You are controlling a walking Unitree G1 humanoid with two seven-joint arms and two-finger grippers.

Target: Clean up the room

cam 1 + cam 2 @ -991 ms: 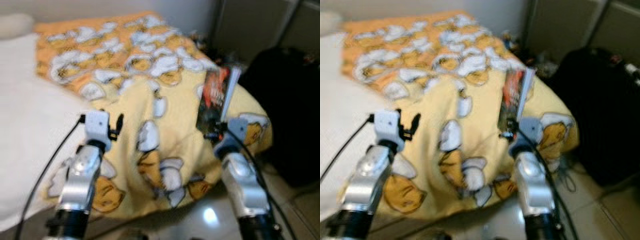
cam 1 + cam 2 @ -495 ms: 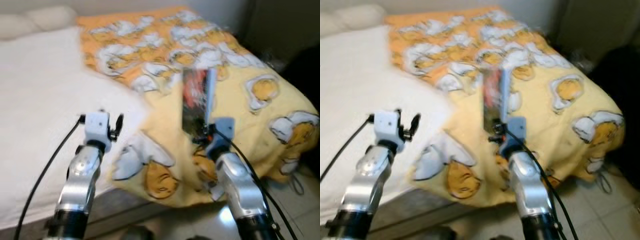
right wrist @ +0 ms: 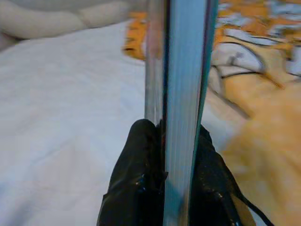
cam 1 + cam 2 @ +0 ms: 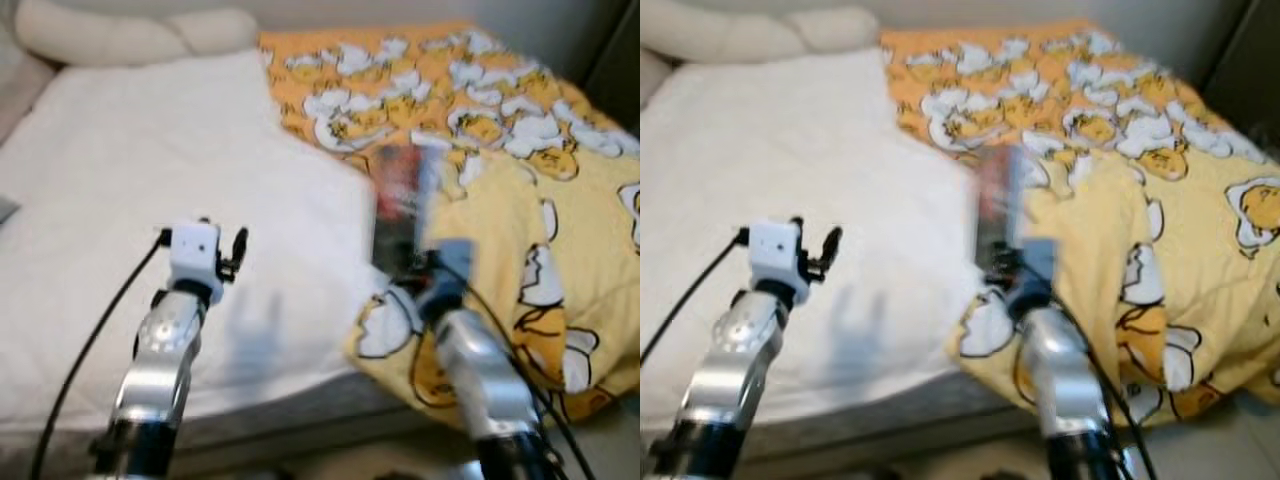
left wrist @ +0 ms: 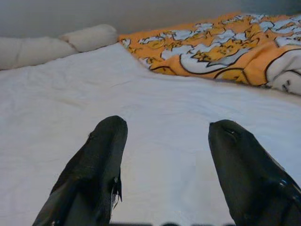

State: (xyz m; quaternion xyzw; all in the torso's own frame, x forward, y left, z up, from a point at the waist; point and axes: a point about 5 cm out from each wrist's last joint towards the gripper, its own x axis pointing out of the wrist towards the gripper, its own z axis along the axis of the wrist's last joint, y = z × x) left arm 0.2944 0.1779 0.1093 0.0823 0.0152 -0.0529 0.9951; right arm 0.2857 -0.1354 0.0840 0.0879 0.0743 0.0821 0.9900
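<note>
Left claw (image 5: 164, 174) hangs spread and empty at the lower left of the head views, raised over the white sheet (image 4: 150, 190) of the bed, with nothing between its fingers (image 5: 96, 174). Right of it, at the frame's centre, the right claw (image 3: 164, 155) is clamped on the lower edge of a book (image 4: 400, 205), which stands upright with its long axis running up the frame and away from the robot. The book sits just over the line where the sheet meets the yellow egg-print blanket (image 4: 560, 200), so bare bed lies to its left and rumpled blanket to its right. Putting it down probably turns on that line: the flat sheet looks the steadier place.

Head views give the red, blurred cover and its place over the bed. The right wrist view gives the book edge-on, a thin pale-blue band pinched between both fingers. At the upper left, pillows (image 4: 120, 35) line the bed's far end.
</note>
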